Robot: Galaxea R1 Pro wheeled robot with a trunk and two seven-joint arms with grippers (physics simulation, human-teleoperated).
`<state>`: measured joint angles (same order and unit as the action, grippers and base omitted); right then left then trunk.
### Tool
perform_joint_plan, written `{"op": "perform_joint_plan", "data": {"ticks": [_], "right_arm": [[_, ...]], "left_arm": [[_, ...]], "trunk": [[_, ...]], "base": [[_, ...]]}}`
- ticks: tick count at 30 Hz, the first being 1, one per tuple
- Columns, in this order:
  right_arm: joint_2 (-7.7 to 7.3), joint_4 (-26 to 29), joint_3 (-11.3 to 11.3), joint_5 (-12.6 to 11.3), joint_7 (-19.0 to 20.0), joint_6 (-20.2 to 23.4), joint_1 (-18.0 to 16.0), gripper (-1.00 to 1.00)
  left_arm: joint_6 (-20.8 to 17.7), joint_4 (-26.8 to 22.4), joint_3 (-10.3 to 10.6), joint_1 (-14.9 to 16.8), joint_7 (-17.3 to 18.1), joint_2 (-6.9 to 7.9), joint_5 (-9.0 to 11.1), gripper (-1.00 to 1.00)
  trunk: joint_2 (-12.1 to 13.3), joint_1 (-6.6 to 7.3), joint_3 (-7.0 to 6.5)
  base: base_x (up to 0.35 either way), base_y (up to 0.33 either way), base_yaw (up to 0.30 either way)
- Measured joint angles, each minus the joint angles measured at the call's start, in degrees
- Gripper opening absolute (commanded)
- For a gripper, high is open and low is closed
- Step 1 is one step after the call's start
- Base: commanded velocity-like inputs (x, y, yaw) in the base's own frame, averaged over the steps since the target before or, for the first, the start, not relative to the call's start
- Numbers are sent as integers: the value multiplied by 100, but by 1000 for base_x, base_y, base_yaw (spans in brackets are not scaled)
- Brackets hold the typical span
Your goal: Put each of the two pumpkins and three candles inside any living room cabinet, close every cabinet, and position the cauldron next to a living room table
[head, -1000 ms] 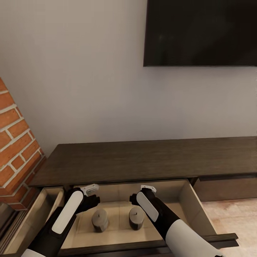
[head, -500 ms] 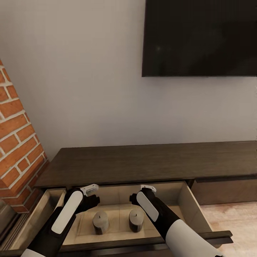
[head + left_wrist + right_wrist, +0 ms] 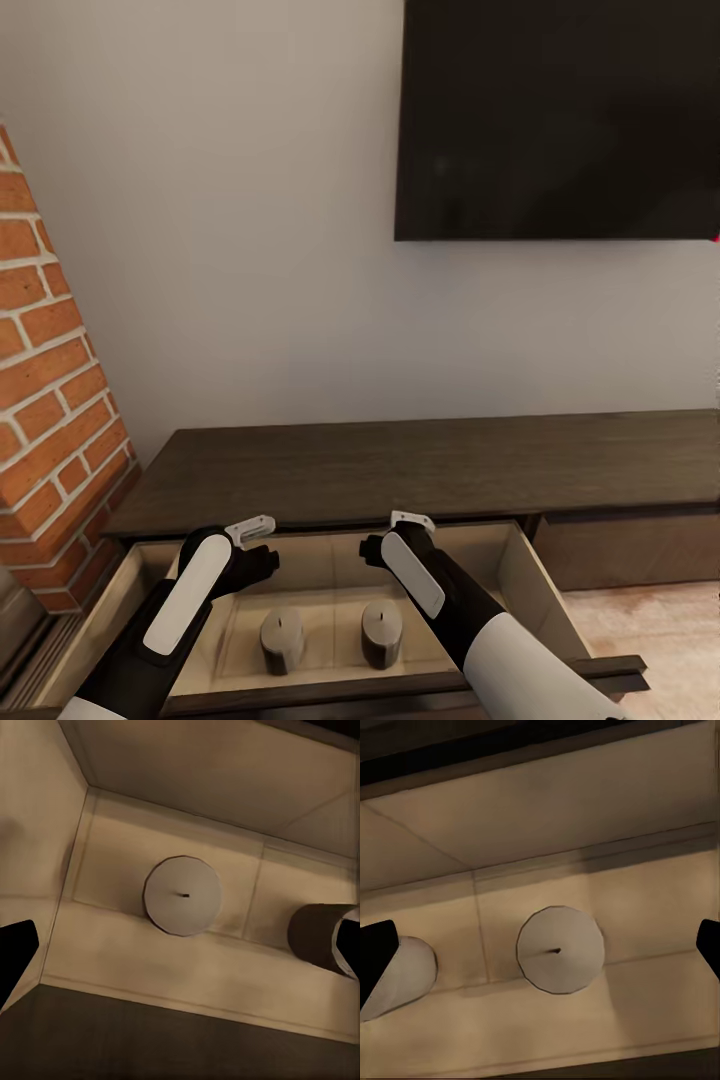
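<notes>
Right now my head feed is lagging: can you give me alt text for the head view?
Two stubby grey candles, left and right, stand side by side in the open pale-wood drawer of a long dark cabinet. The left pincer and right pincer hover above them, holding nothing. A dark TV hangs on the wall; brick rises at left.

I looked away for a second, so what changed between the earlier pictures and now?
The head camera tilted upward, so the whole scene slid down in the picture. Both candles, left and right, stayed upright in the open drawer. The left gripper and right gripper stayed open above them, holding nothing.
</notes>
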<state>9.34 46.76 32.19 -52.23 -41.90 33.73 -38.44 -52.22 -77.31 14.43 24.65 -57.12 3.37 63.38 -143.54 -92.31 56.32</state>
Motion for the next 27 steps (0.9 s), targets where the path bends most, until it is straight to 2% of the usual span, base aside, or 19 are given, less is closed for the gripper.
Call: {"op": "perform_joint_plan", "data": {"ticks": [6,24,27], "right_arm": [[0,3,0,0,1,0,0,100],[0,3,0,0,1,-18,0,100],[0,3,0,0,1,-18,0,100]], "left_arm": [[0,-6,0,0,-8,2,7,100],[0,-7,-4,0,-15,0,-8,100],[0,-6,-3,0,-14,0,-14,100]], "trunk": [[8,16,-133],[32,63,-532],[152,128,-586]], "base": [[-96,0,0],[-2,0,0],[0,0,0]]}}
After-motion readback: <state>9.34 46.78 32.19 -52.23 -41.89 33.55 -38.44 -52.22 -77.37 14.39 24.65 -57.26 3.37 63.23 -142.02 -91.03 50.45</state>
